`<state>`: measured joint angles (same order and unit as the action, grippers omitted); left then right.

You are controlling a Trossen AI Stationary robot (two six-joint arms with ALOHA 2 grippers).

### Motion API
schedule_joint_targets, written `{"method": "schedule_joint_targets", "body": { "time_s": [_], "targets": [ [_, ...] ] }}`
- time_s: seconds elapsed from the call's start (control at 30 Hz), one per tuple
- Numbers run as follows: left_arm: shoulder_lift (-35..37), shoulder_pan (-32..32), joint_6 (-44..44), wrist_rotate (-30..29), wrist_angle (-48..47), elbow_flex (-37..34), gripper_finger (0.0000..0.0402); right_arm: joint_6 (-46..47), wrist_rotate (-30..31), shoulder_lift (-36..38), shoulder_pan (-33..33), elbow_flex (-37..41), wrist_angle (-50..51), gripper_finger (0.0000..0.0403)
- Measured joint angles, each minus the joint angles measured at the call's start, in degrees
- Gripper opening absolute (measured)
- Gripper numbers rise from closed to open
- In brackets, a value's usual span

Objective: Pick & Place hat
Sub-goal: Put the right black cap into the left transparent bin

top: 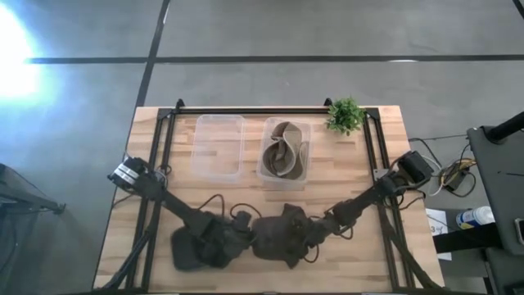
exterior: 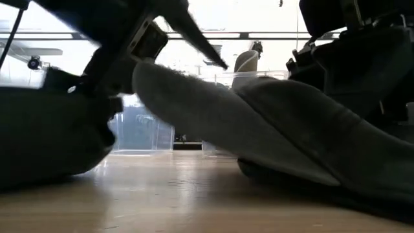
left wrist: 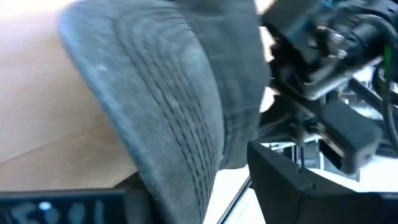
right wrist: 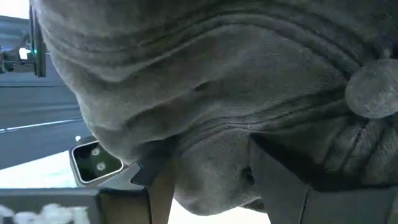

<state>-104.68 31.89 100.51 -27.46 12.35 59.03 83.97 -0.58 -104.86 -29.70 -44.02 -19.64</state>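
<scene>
You have both arms low over the near edge of the table, meeting at a dark grey hat with its brim raised off the wood in front of the two clear bins. Take the right-hand clear bin as your marker: it holds a tan hat folded on itself, and the grey hat sits on the near side of that bin, well apart from it.

The left gripper comes in on the hat's left side, touching or very nearly touching it. From its wrist camera the hat's stitched brim fills the picture, with one dark finger beside it; that gripper is partly open and closing, but you cannot tell whether it has the brim.

The right gripper sits on the hat's right side. Its wrist camera shows the crown and the top button, with dark fingers pressed into the cloth, and the gripper is partly open.

Other things around the marker bin: an empty clear bin just beside it on the left, and a small green plant near its far right corner. A second dark mass lies under the left arm, left of the grey hat; what it is cannot be told. In the low view the hat and the left arm block most of the bins.
</scene>
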Motion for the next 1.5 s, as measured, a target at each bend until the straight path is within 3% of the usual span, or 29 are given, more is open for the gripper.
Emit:
{"method": "schedule_joint_targets", "body": {
  "time_s": [0.1, 0.23, 0.37, 0.47, 0.63, 0.7, 0.87, 0.97, 1.13, 1.23, 1.3, 1.37, 1.43, 1.5],
  "targets": [
    [0.51, -0.68, -3.74, 2.05, -1.33, 2.1, 0.0124, -1.43, 0.02, 0.56, 0.29, -0.09, 0.21, 0.0189],
    [2.76, -0.89, -8.29, 4.58, -10.21, 5.29, 0.0023, -3.56, 0.02, 3.47, 0.26, -0.12, 1.95, 0.0189],
    [6.89, -0.82, -10.01, 4.17, -22.31, 8.6, 0.001, -7.45, 0.12, 8.44, -0.55, -0.1, 8.62, 0.0189],
    [11.77, -0.18, -12.82, -0.24, -27.41, 11.02, 0.0007, -10.73, 1.38, 14.07, -1.41, -0.12, 15.27, 0.0189],
    [22.18, 3.01, -20.8, -16.33, -35.06, 16.16, 0.0006, -14.1, 11.39, 24.83, -3.69, -0.21, 25.91, 0.0189],
    [25.39, 5.78, -27.54, -27.2, -38.08, 18.51, 0.0006, -14.39, 16.86, 28.8, -4.48, -0.29, 29.42, 0.0189],
    [29.85, 13.67, -55.44, -60.38, -37.92, 23.27, 0.0005, -15.39, 29.05, 35.06, -5.29, -0.29, 36.59, 0.0189],
    [32.12, 11.44, -63.45, -62.64, -38.66, 23.77, 0.0005, -14.26, 30.95, 36.14, -4.45, -0.29, 40.14, 0.0189],
    [34.19, 0.01, -64.73, -61.1, -41.2, 21.54, 0.0005, -9.34, 29.12, 35.47, -3.08, -0.29, 43.06, 0.0189],
    [34.88, -9.23, -62.37, -54.01, -49.53, 21.03, 0.0005, -7.51, 28.79, 34.66, -3.14, -0.25, 43.51, 0.0189],
    [35.33, -17.06, -55.31, -41.96, -59.78, 20.98, 0.0005, -6.57, 28.61, 34.43, -3.17, -0.25, 43.8, 0.0189],
    [35.19, -26.86, -47.8, -23.16, -71.02, 20.54, 0.0005, -6.33, 28.61, 34.08, -3.14, -0.25, 43.74, 0.0189],
    [34.33, -34.35, -46.47, -7.78, -79.6, 19.12, 0.0006, -6.08, 28.61, 33.83, -3.14, -0.25, 43.89, 0.0189],
    [34.08, -36.88, -48.27, -2.51, -82.01, 18.5, 0.0012, -5.73, 28.61, 33.54, -3.14, -0.22, 43.84, 0.0189]
  ]
}}
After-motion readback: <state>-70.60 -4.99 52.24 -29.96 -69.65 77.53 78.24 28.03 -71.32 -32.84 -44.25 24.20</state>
